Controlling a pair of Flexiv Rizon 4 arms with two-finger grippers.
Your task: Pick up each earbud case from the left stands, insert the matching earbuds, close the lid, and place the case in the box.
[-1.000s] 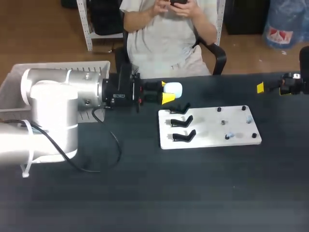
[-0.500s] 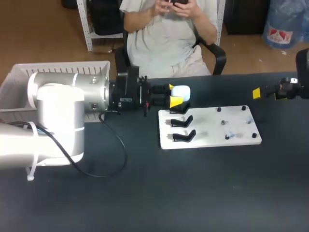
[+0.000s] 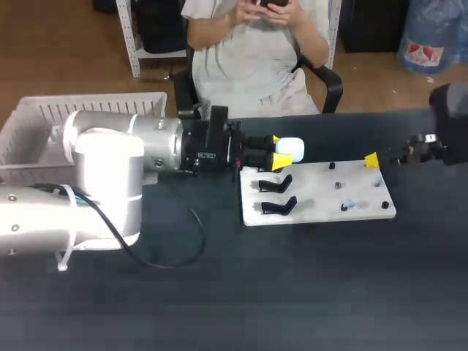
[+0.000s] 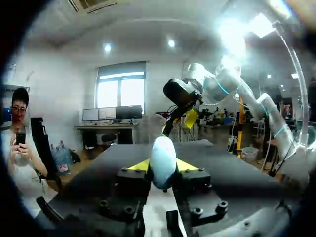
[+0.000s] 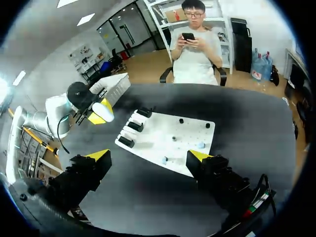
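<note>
My left tool [image 3: 279, 151] is clamped on the white earbud case [image 3: 291, 148]. Its two yellow tips press the case from opposite sides, and the rounded end pokes out past them. In the head view the case sits just above centre frame, over the upper left corner of the white board [image 3: 318, 191]. It touches nothing below it. The left wrist view shows the case [image 4: 163, 160] standing upright between the yellow tips, filling the gap between them.

The left arm [image 3: 124, 157] comes in from the left of the frame and stretches level across the dark bench [image 3: 292, 292]. Behind it, in the upper left, is the white slatted box [image 3: 36, 121].

Black stands [image 3: 276, 183] line the left side of the board, just below the held case. On the board's right half, among black pegs [image 3: 332, 166], lie small pale earbuds [image 3: 346, 205], too small for me to make out in detail.

My right tool [image 5: 148, 157] has its fingers spread wide apart with nothing between them. In its wrist view the board [image 5: 168, 138] lies ahead of the fingers and the left tool with the case [image 5: 106, 111] is beyond the board's far corner. In the head view, one yellow tip of the right tool shows at the board's upper right corner.
</note>
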